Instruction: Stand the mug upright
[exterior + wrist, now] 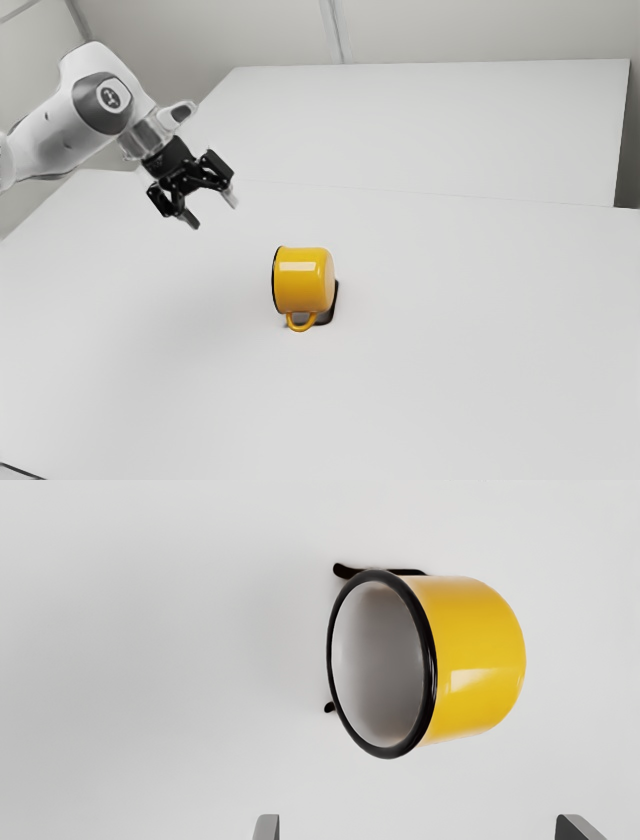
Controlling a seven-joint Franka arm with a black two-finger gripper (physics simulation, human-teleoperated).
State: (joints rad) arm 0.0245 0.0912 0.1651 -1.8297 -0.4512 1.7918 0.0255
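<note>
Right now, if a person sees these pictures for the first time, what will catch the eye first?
First, the bright yellow mug, lying on its side on the white table, its mouth toward the exterior view's left. Then the black hand, open and raised, apart from the mug. A small dark thing, mostly hidden by the mug, may puzzle the eye.

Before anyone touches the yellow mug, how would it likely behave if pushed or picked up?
Lying on its side, the yellow mug may roll on its curved wall if pushed, though the jutting handle would probably check it. Its glossy surface could be slippery to grip. The smooth, evenly rounded body looks stiff.
</note>
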